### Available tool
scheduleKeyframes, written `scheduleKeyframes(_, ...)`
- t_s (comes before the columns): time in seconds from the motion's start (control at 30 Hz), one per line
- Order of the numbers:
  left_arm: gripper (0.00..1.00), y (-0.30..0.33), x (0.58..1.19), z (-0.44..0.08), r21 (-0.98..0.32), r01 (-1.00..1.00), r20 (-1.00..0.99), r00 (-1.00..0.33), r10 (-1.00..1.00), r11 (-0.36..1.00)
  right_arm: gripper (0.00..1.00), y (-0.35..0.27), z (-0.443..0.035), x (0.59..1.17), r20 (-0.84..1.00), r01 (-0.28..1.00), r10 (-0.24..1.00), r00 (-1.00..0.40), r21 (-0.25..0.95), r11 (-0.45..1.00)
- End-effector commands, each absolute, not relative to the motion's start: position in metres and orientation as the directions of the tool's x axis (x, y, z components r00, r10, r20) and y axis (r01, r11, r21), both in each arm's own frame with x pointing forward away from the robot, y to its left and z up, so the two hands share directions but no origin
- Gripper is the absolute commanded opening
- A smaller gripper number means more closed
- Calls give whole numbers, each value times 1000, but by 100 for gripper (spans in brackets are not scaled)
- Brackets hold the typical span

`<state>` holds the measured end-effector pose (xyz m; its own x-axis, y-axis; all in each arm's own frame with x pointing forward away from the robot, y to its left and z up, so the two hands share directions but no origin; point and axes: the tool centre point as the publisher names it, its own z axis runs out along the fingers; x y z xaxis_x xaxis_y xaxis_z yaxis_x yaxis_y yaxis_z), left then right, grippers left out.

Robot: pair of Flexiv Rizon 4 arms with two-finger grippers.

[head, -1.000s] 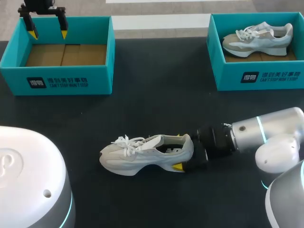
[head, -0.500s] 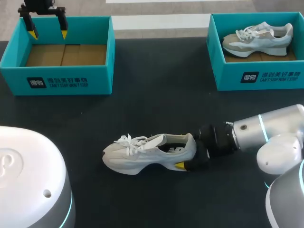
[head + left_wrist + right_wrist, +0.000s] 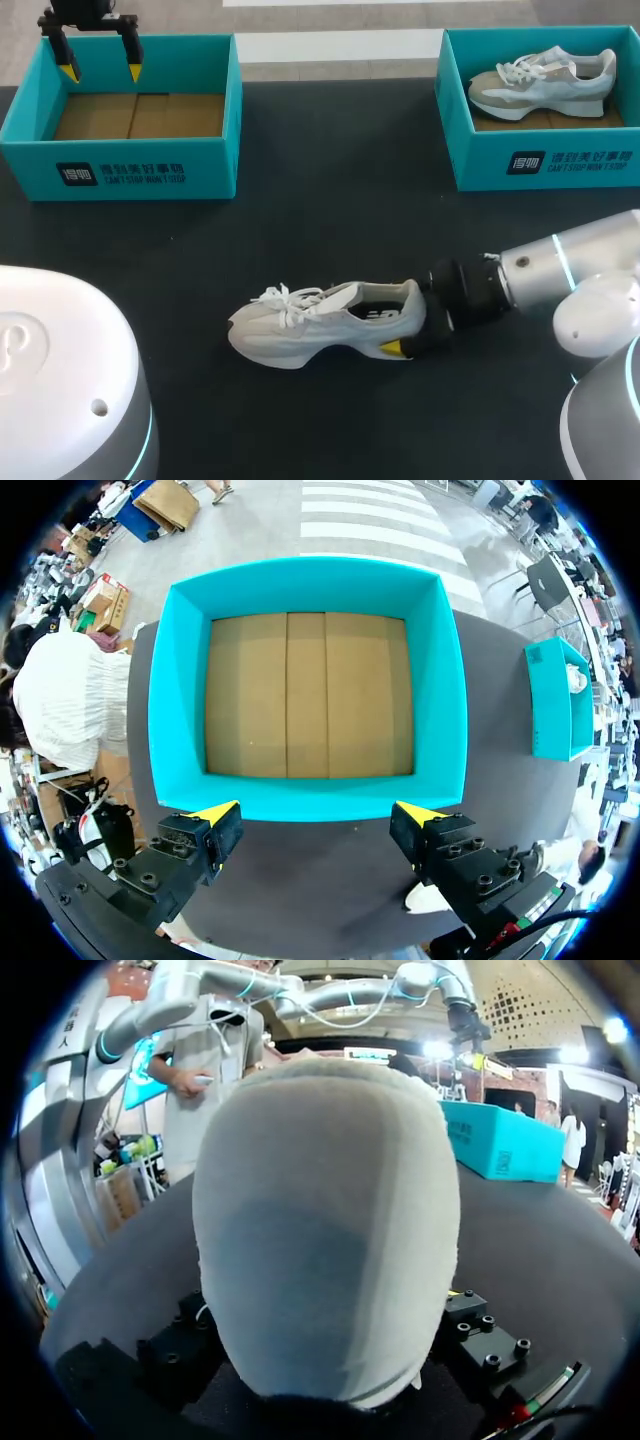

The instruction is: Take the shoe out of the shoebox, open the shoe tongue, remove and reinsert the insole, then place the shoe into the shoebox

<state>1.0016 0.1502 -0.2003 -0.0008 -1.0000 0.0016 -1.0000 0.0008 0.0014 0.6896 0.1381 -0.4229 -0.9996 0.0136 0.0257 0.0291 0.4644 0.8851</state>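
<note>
While upright on the table (image 3: pixel 330 210), shoe (image 3: pixel 320 322) heel snug between right jaws.

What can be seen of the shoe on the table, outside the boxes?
The shoe is an off-white sneaker with a fabric-like upper, loosely tied white laces, a thick pale sole and a dark lining showing at the opening. It stands upright on its sole on the dark table, toe toward my left, heel toward my right. The right gripper clasps the heel from both sides between its fingers. Nothing else touches it.
</note>
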Motion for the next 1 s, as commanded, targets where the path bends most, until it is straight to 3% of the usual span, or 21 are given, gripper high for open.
scheduleKeyframes(0.03, 100, 150, 1001, -200, 1, -1000, 1, 0, -1000, 0, 0, 126, -419, 687, 21, 30, 24, -999, 880, 474)
scheduleKeyframes(1.0, 100, 150, 1001, -200, 1, -1000, 1, 0, -1000, 0, 0, 113, -436, 682, 53, 42, -8, -999, 859, 510)
